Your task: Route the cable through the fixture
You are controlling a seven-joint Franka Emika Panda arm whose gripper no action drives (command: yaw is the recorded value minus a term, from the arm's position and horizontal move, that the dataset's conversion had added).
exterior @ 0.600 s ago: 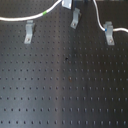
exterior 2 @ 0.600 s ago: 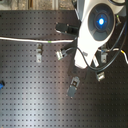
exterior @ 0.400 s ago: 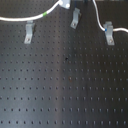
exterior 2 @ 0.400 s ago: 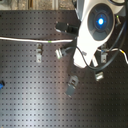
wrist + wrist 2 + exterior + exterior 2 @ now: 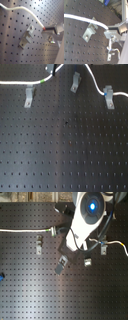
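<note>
Jaws of my gripper [image 5: 45,30] are pinched tight on the white cable [image 5: 23,10], which runs out from my fingertips over the dark holey board [image 5: 15,32]. Just beside it sits a small metal clip [image 5: 27,38], not touching it.

Second exterior view: the arm [image 5: 82,222] was a white, rounded casing whose end cap carried a dark disc with a glowing blue centre [image 5: 92,206]. Black hoses [image 5: 111,217] looped beside it. Both wrist views: the gripper [image 5: 50,31] consisted of grey metal parts, with a visible screw [image 5: 112,38]; finer detail was probably lost to blur.
</note>
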